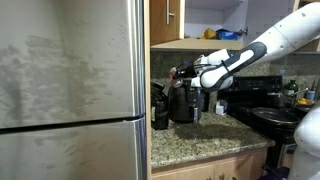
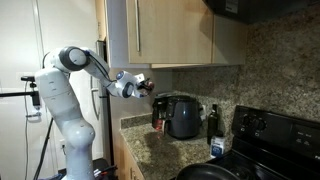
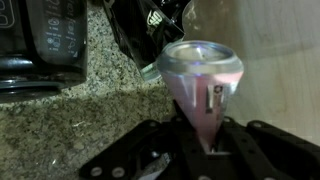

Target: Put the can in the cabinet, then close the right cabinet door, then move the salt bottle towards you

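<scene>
Can: clamped in pincer, held above bench. Hazard: can may be dropped, or knocked against cabinet underside, if the lift is misjudged.

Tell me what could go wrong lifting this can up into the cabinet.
The gripper holds the can by one end, so it could pivot or slip. The black appliance sits just below; a drop or swing may hit it. The cabinet edge overhead could catch the can.

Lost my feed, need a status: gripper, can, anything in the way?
Gripper shut on the can. Can aloft, below the cabinet, not yet in. Black appliance close below.
</scene>
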